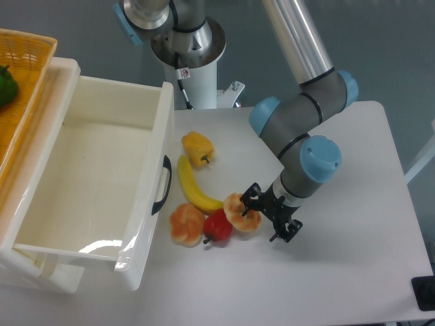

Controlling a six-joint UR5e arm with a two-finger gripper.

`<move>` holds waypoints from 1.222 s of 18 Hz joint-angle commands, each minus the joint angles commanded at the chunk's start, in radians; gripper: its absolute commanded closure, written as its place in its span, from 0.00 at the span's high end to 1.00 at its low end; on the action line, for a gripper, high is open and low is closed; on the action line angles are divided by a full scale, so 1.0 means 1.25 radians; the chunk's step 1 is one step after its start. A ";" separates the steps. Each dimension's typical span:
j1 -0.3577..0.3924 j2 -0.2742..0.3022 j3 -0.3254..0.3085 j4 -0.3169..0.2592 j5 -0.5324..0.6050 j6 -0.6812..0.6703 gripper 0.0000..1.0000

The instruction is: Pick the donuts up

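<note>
The donut (239,212), orange-tan with pale lobed icing, lies face up at the table's middle, just right of the red toy pepper (217,227). My gripper (251,209) reaches in from the right and its black fingers are open at the donut's right side. The donut sits low, at or just above the table; I cannot tell which. The yellow toy pepper (198,148) lies farther back, apart from the gripper.
A yellow banana (193,187) lies between the two peppers. An orange-pink toy fruit (186,224) sits left of the red pepper. A large open white drawer (153,204) fills the left. A wicker basket (27,88) holding a green item stands at the far left.
</note>
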 joint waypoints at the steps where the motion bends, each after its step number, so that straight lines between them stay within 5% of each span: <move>1: 0.000 -0.002 -0.001 0.000 0.000 0.000 0.84; 5: -0.005 -0.012 0.001 0.001 0.000 0.000 0.55; 10: 0.001 -0.006 0.007 0.000 0.000 0.022 0.03; 20: 0.024 0.009 0.108 -0.027 0.018 0.031 0.00; 22: 0.033 0.010 0.134 -0.068 0.057 0.033 0.00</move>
